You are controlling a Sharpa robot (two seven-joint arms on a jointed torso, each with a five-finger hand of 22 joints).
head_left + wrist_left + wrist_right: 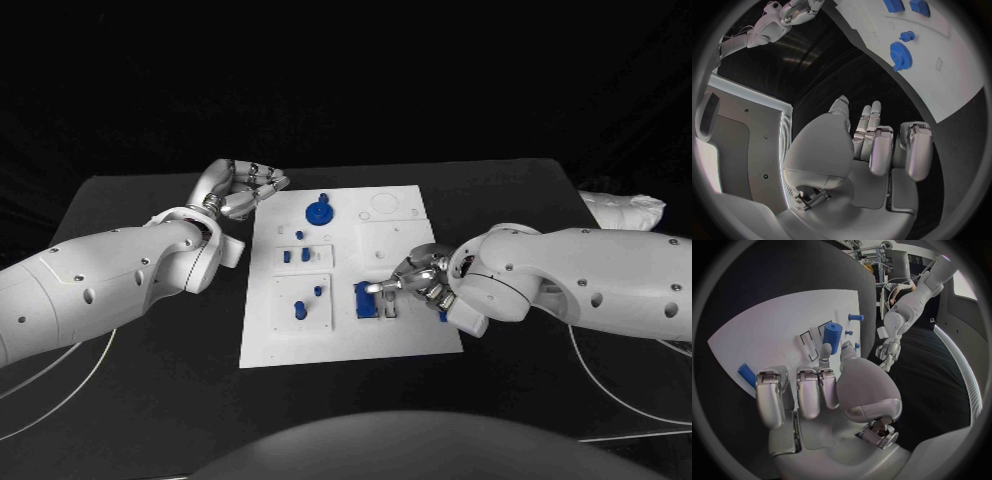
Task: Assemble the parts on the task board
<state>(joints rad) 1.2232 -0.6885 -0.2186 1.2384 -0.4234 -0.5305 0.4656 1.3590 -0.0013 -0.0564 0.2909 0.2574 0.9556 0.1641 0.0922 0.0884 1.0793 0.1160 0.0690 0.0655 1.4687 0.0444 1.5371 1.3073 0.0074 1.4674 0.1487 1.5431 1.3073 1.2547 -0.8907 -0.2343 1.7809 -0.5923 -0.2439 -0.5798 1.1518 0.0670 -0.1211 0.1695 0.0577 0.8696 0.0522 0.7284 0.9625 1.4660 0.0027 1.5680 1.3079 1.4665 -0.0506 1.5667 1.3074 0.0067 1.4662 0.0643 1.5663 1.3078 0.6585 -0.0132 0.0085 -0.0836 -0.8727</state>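
Observation:
The white task board point(411, 335) lies in the middle of the black table. On it are a blue gear point(319, 212), small blue pegs point(300, 236) and more blue parts point(299, 308) in a square field near its front left. My right hand point(411, 280) hovers low over the board's right half. Its thumb and a finger pinch a blue cylinder point(832, 334) by its lower end. Another blue piece point(746, 374) lies on the board beside the curled fingers point(807, 390). My left hand point(245, 187) hangs over the table off the board's far left corner, fingers point(879, 145) loosely bent, holding nothing.
The gear point(899, 54) and two blue blocks point(893, 5) show on the board in the left wrist view. Slot outlines point(809, 345) mark the board just past the right fingertips. Bare black table surrounds the board, with white cables point(58, 370) along both front sides.

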